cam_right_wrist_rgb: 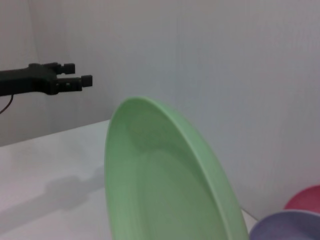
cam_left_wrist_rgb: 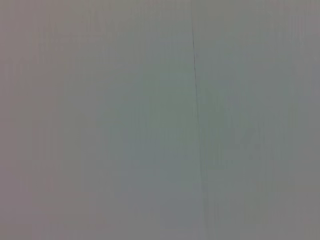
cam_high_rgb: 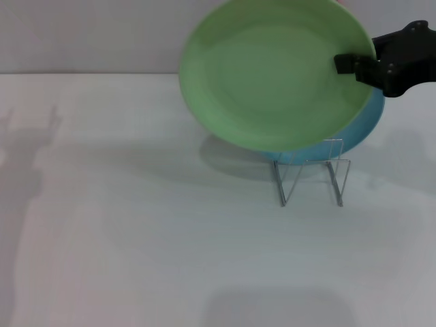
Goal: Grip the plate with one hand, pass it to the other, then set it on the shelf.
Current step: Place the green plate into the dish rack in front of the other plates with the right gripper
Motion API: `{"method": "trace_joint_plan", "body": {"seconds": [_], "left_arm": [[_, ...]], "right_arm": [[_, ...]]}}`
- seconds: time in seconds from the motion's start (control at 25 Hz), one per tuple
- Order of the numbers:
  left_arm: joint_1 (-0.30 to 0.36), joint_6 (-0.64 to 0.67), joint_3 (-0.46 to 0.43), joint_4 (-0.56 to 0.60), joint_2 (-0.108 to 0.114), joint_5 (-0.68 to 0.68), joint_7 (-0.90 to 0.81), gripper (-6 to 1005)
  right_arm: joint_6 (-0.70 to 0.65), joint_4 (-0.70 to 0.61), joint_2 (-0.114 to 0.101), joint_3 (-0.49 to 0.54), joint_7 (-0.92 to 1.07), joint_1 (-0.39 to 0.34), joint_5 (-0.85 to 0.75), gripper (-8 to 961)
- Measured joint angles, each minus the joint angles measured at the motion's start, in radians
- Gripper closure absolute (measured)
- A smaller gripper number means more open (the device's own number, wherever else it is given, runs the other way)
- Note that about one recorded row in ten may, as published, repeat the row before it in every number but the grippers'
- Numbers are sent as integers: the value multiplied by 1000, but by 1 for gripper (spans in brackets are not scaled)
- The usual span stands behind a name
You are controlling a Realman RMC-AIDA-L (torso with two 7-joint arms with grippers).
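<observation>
The light green plate (cam_high_rgb: 272,75) hangs in the air at the back of the table, tilted with its face toward me, above and just left of the wire shelf (cam_high_rgb: 310,178). My right gripper (cam_high_rgb: 351,65) is shut on the plate's right rim. The plate also fills the lower middle of the right wrist view (cam_right_wrist_rgb: 160,185). My left gripper is out of the head view. It shows far off in the right wrist view (cam_right_wrist_rgb: 75,74), empty, fingers apart, well away from the plate. The left wrist view shows only a blank grey surface.
A turquoise-blue plate (cam_high_rgb: 364,126) stands in the wire shelf, behind and below the green plate. In the right wrist view a lavender plate (cam_right_wrist_rgb: 287,227) and a red one (cam_right_wrist_rgb: 307,197) lie close by. A white wall runs behind the table.
</observation>
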Motion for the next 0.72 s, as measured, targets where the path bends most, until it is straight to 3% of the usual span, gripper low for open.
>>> {"method": "trace_joint_plan", "body": {"seconds": [0.2, 0.72], "left_arm": [[0, 0, 5, 0, 0, -1, 0, 137], [0, 5, 25, 6, 0, -2, 0, 137]], "right_arm": [[17, -1, -13, 9, -13, 1, -2, 888], [25, 4, -19, 39, -42, 9, -60, 888]]}}
